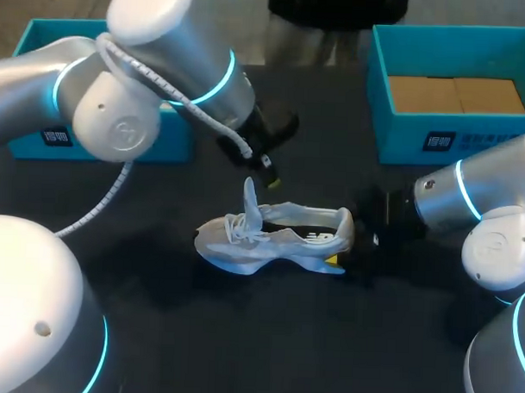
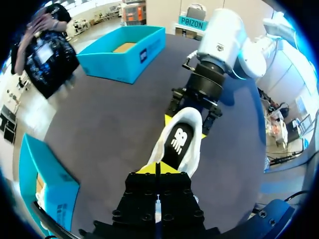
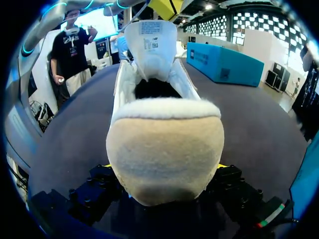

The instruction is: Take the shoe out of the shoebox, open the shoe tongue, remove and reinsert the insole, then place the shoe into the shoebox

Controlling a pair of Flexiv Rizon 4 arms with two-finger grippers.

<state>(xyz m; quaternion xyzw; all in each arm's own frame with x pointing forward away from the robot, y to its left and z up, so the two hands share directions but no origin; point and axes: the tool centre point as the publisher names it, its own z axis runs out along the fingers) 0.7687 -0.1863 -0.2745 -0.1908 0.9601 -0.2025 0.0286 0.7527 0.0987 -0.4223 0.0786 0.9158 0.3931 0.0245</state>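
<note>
A white sneaker (image 1: 270, 240) stands near the teal shoebox (image 1: 437, 138), heel (image 1: 345, 223) clamped between the fingers of the right gripper (image 3: 164, 169), tongue (image 1: 250, 200) upright near the closed tips of the left gripper (image 1: 268, 176). Pull harder and the tongue may slip free, or the heel twist loose.

Between the fingers of our right claw (image 3: 163, 167) we see the heel of the shoe (image 1: 274, 236) — pale napped suede, rough, topped by a fleecy collar. Ahead of it the tongue (image 3: 150, 42) is smooth cloth. Ahead of our left claw (image 2: 157, 170), itself matt black, the insole (image 2: 178, 142) looks smooth and black. The table (image 1: 240, 334) under both is dark and matt — the shoebox (image 1: 489, 127) near the right claw is matt card.
</note>
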